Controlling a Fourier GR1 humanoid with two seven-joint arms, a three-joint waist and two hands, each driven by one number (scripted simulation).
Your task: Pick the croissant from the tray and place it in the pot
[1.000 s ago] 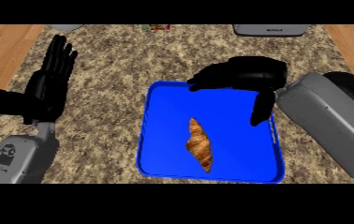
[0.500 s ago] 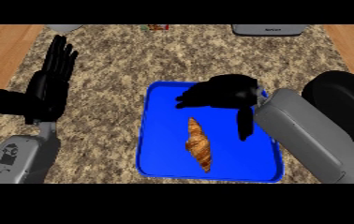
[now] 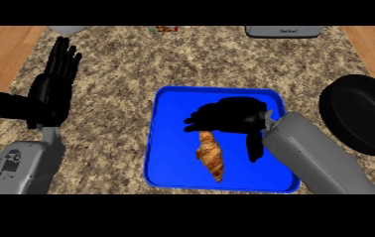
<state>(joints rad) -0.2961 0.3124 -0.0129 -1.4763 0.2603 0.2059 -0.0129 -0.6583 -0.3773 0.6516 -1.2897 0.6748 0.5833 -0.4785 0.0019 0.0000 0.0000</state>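
A golden-brown croissant [image 3: 211, 156] lies lengthwise in the blue tray [image 3: 167, 147] at the middle of the counter. My right hand [image 3: 228, 117] hovers over the croissant's far end, fingers spread and pointing left, thumb hanging down beside it on the right. Its fingers are not curled round the croissant. The black pot [image 3: 353, 109] shows at the right edge, partly cut off. My left hand [image 3: 55, 85] rests open at the left, fingers up.
A grey appliance [image 3: 282, 31] sits at the back right edge, and a pale round object [image 3: 67, 29] at the back left. A small coloured item [image 3: 164, 29] lies at the back centre. Wooden floor shows beyond the speckled counter's corners.
My right hand has moved down and left, from the tray's far right corner to over the croissant's far end. The pot has come further into view at the right. The left hand stayed still.
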